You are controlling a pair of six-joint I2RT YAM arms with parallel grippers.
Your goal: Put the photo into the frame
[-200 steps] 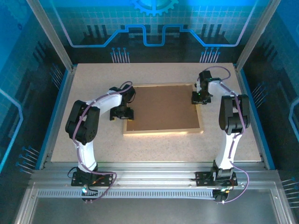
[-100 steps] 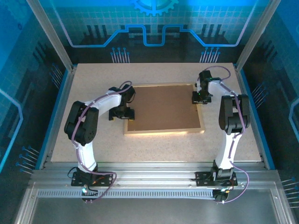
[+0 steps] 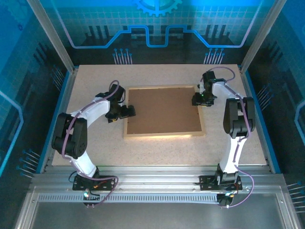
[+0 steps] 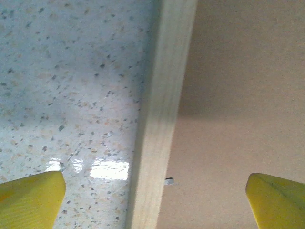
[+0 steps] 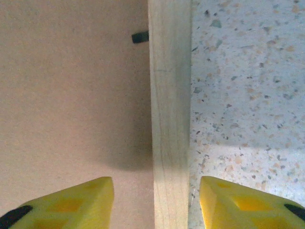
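The light wood frame [image 3: 164, 135] lies flat on the table with a brown backing board [image 3: 164, 109] filling it. The photo is hidden. My left gripper [image 3: 127, 111] is at the frame's left rail and my right gripper [image 3: 198, 100] at its right rail. In the left wrist view the left gripper [image 4: 155, 191] is wide open, its yellow fingers [image 4: 33, 200] far apart on either side of the rail [image 4: 162, 119]. The right wrist view has the right gripper [image 5: 157, 183] open too, straddling the rail [image 5: 170, 95] with a gap on each side.
Speckled tabletop [image 3: 95, 86] surrounds the frame on all sides. Small metal tabs [image 4: 169, 181] [image 5: 140, 37] stick out from the rails over the backing board. Aluminium posts and blue panels wall the table in.
Both grippers have opened off the rails, the left one wider. The left arm's elbow swung out to the left, and the frame has shifted slightly left.
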